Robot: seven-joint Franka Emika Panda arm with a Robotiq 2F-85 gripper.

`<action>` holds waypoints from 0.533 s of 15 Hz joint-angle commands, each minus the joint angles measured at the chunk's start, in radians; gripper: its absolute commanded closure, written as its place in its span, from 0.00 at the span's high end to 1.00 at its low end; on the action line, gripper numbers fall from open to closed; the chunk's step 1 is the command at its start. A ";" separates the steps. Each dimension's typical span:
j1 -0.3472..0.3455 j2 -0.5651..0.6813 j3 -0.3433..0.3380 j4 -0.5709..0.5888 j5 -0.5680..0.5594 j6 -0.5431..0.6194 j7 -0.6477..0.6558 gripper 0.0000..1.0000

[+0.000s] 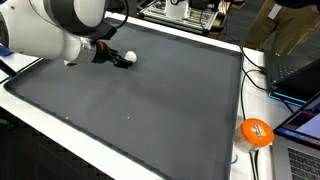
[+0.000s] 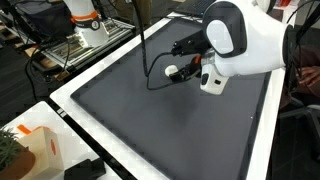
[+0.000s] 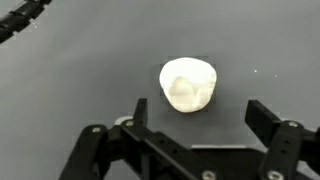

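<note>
Presently: gripper [image 3: 199, 108] hovers low, jaws spread fully wide, holding nothing. White lumpy object [image 3: 189, 84] lies on the dark grey mat [image 3: 70, 90], just ahead of the fingertips, untouched. Orange round item [image 1: 256, 131] sits off-mat, well apart.

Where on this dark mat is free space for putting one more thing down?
Nearly the whole dark mat is bare, from the white lump to the edge near the orange object. Crowded only around the open gripper and lump.
</note>
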 commanded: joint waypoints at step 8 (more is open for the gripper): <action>0.029 0.047 -0.012 0.025 -0.079 -0.025 -0.001 1.00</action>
